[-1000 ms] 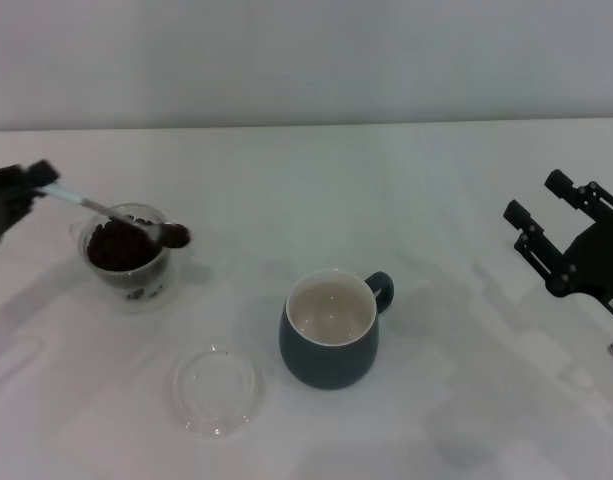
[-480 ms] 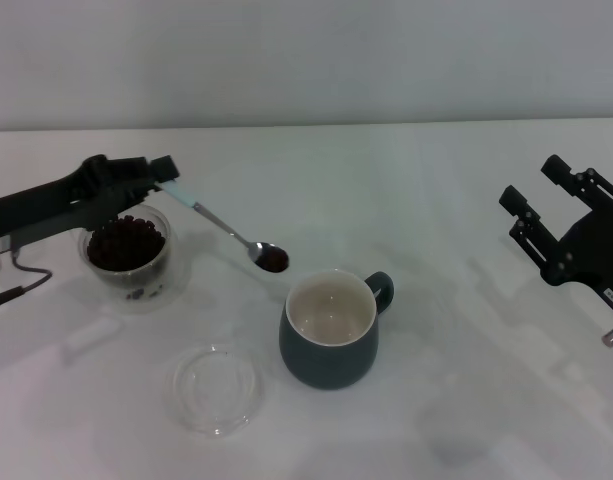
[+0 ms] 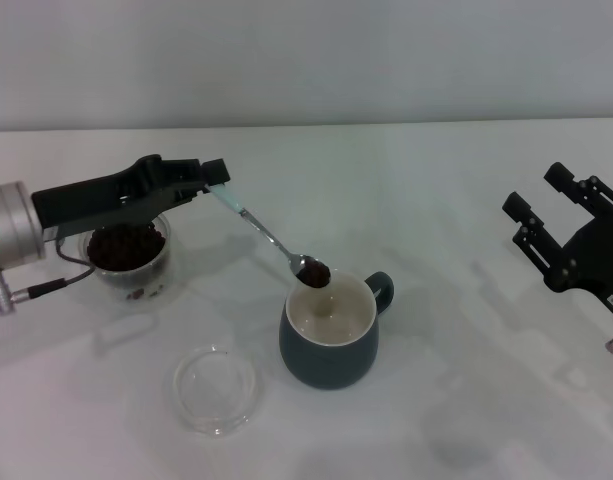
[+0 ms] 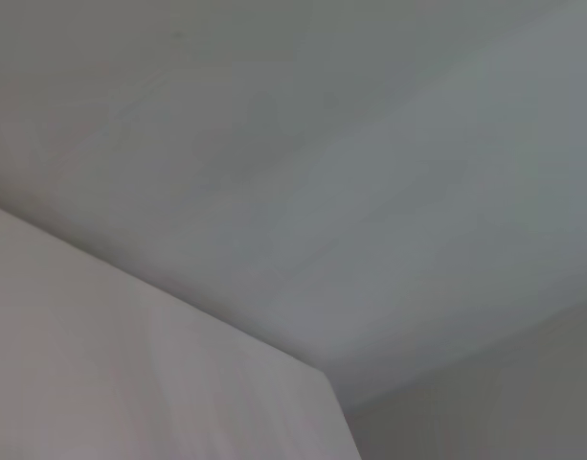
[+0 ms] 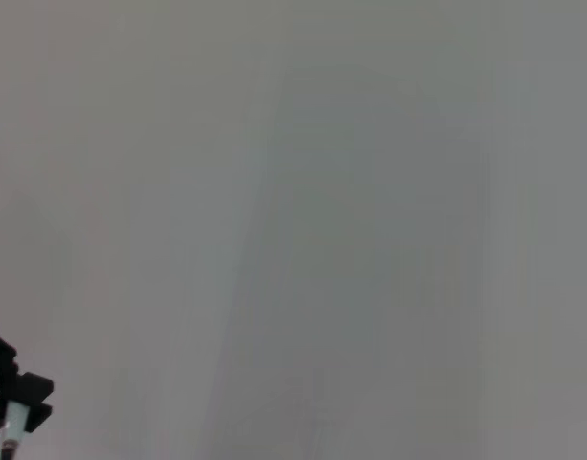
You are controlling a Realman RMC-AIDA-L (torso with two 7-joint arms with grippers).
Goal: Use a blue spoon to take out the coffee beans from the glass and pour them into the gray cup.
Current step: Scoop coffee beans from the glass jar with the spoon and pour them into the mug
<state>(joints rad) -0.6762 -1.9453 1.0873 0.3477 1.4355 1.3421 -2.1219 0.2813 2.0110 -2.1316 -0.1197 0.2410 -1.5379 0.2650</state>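
The small teaspoon with a shiny metal bowl, thin stem and pale light-blue handle, the blue spoon (image 3: 268, 237), is being held by the left gripper (image 3: 216, 176), whose fingers are closed on the handle end. The spoon's long axis is slanting downward from that grip toward the robot's right and toward the camera, so the bowl is the low, far end. A small heap of dark brown, roundish coffee beans (image 3: 313, 273) is being carried in the bowl.

The bowl is being held at the rim of the squat dark blue-gray ceramic mug with a cream-white inside and one loop handle, the gray cup (image 3: 329, 338), on the side nearest the left gripper. Whether the metal is touching the rim cannot be told. The cup's interior looks bare of beans.

Pouring is judged to be the step in hand: the load is probably just inside the opening, so a roll of the wrist about the spoon's axis is what is being called for, perhaps after a slight reach further over the centre.

More beans are being kept in the small clear double-walled glass (image 3: 128, 262), standing below the left arm. The right gripper (image 3: 558, 232) is being held well apart at the robot's right, fingers spread and empty.
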